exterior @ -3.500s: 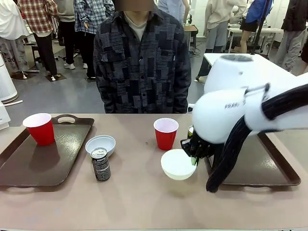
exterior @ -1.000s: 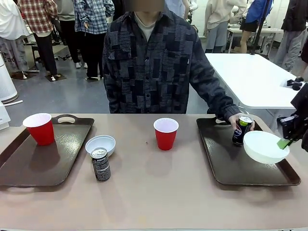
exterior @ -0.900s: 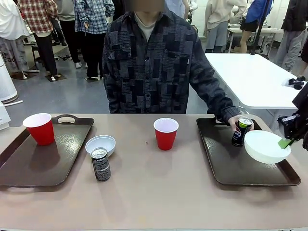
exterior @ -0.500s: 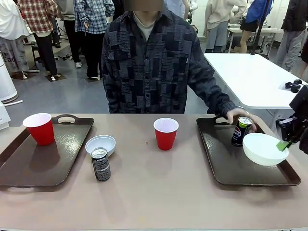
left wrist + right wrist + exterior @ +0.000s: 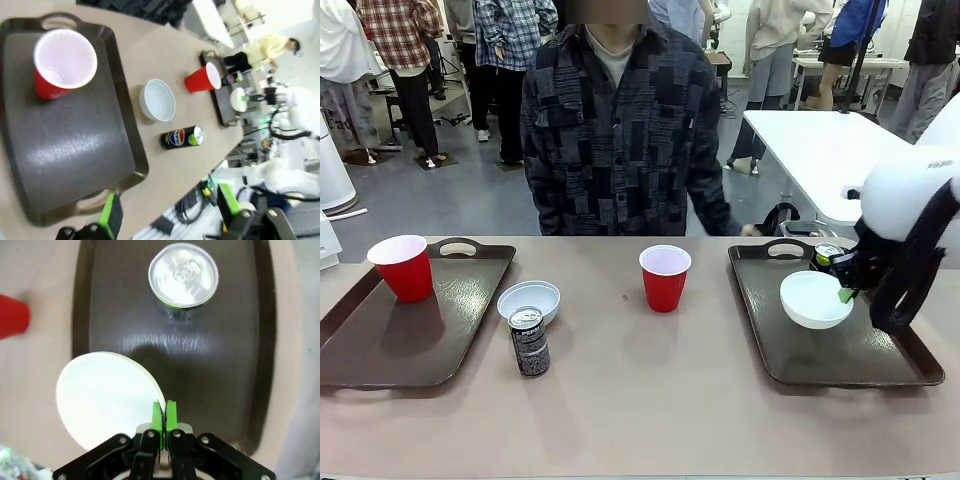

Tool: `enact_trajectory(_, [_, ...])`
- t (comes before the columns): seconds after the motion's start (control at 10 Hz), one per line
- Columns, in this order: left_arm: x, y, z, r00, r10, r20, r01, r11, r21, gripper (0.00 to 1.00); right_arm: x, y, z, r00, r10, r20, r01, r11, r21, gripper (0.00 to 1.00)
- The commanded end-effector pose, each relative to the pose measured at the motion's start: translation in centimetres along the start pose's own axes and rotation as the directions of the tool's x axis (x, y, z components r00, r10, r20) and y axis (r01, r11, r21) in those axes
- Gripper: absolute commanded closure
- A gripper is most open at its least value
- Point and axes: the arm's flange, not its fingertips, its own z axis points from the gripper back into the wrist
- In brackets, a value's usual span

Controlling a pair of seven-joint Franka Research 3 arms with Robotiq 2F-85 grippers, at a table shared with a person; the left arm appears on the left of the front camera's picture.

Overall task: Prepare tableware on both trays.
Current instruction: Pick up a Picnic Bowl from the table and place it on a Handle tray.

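Right jaws clench the rim of an empty white bowl (image 5: 815, 299), low over the right tray (image 5: 790, 355); left jaws stand released, holding nothing, off the near side of the left tray (image 5: 450, 335). The left tray carries one empty red cup (image 5: 403, 267), the right tray an upright can (image 5: 827, 253) at its far edge. On the surface (image 5: 640, 410) between them stand a second cup (image 5: 665, 277), second bowl (image 5: 529, 299) and second can (image 5: 529, 340).
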Motion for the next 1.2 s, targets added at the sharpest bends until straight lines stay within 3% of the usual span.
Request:
enact_trajectory(0.0, [0.0, 0.0, 0.1, 1.000, -0.001, 0.009, 0.001, 1.000, -0.011, 0.00, -3.6, 0.0, -3.4, 1.000, -0.008, 0.014, 0.008, 1.000, -0.010, 0.96])
enact_trajectory(0.4, [0.0, 0.0, 0.1, 1.000, -0.001, 0.009, 0.001, 1.000, -0.011, 0.00, -4.1, -0.2, -5.1, 0.993, -0.029, -0.110, 0.025, 0.999, -0.038, 0.96])
enact_trajectory(0.5, [0.0, 0.0, 0.1, 1.000, -0.001, 0.009, 0.001, 1.000, -0.011, 0.00, -4.6, -0.1, -4.7, 0.992, -0.020, -0.122, 0.017, 0.999, -0.029, 0.37])
enact_trajectory(0.7, [0.0, 0.0, 0.1, 1.000, -0.001, 0.009, 0.001, 1.000, -0.011, 0.00, -5.5, 0.1, -2.7, 0.987, -0.007, -0.158, 0.003, 1.000, -0.023, 0.37])
enact_trajectory(0.8, [0.0, 0.0, 0.1, 1.000, -0.001, 0.009, 0.001, 1.000, -0.011, 0.00, -6.0, 0.2, -1.2, 0.984, 0.003, -0.178, -0.005, 1.000, -0.015, 0.73])
enact_trajectory(1.1, [0.0, 0.0, 0.1, 1.000, -0.001, 0.009, 0.001, 1.000, -0.011, 0.00, -7.4, 0.4, 4.9, 0.957, 0.065, -0.282, -0.076, 0.997, -0.029, 0.44])
